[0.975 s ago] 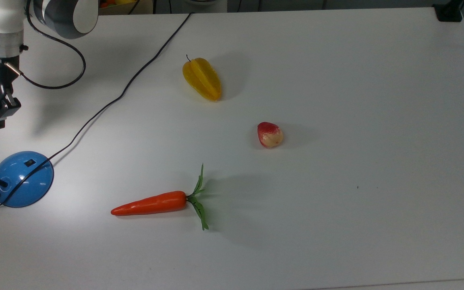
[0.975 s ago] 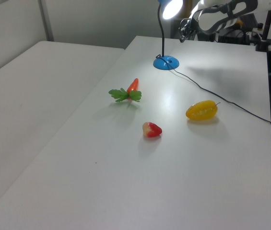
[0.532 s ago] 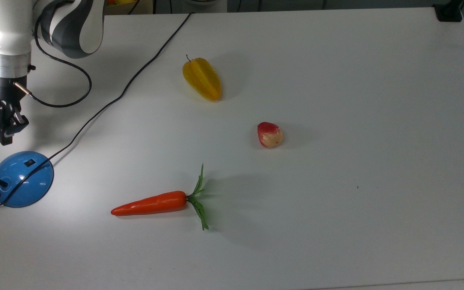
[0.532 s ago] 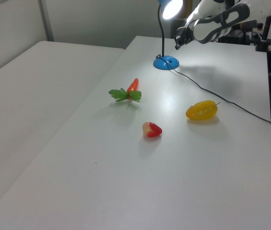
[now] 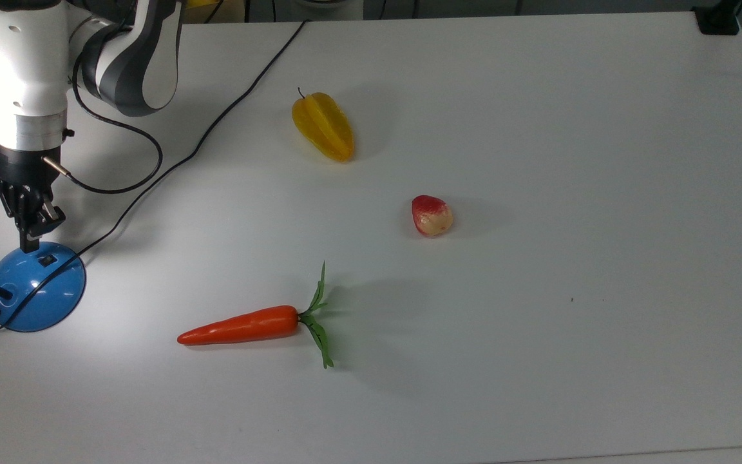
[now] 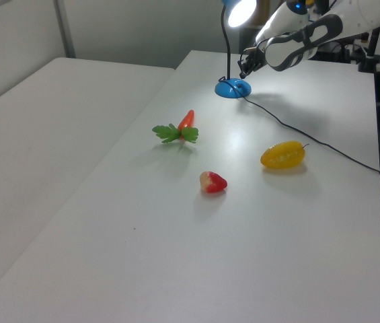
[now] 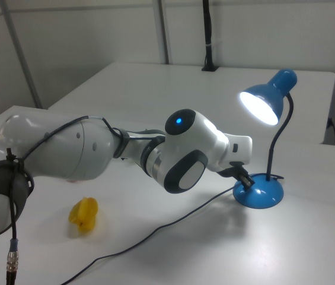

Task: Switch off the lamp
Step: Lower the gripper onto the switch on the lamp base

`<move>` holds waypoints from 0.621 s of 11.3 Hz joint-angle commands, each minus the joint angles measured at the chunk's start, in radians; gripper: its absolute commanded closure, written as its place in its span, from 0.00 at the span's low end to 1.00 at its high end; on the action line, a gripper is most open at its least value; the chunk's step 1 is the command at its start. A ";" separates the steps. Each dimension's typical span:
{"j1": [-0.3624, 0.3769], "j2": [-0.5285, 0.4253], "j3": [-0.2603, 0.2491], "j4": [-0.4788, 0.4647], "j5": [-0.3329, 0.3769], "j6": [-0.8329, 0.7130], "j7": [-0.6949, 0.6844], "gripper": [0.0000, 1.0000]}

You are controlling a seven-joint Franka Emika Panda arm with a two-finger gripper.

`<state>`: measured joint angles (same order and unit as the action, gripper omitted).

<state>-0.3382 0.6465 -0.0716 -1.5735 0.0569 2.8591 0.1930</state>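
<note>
The lamp (image 5: 35, 287) stands at the top view's left edge of the white table (image 5: 538, 129), its glossy blue dome base carrying a small black rocker switch (image 5: 47, 260) on its upper side. A thin black stem (image 6: 228, 47) rises from the base to a blue shade (image 7: 276, 92) whose bulb is lit, throwing a bright patch on the table around the base. The black cord (image 5: 216, 125) loops from the base and runs away across the table to its far edge in the top view.

The gripper (image 5: 29, 243) points down with its fingertips at the far rim of the dome, just beside the switch; whether they touch it cannot be told. The fingers look drawn together with nothing between them.

Further to the top view's right lie an orange carrot (image 5: 242, 325) with green leaves, nearest the lamp, then a yellow starfruit (image 5: 323, 125) towards the far side, and a red and cream fruit (image 5: 431, 216) well apart from both
</note>
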 commanded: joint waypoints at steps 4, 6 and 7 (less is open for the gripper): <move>0.010 0.036 0.007 0.018 0.003 0.029 0.006 1.00; 0.011 0.041 0.016 0.020 0.001 0.029 0.006 1.00; 0.011 0.045 0.016 0.033 0.001 0.029 0.006 1.00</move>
<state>-0.3344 0.6760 -0.0571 -1.5620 0.0568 2.8593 0.1930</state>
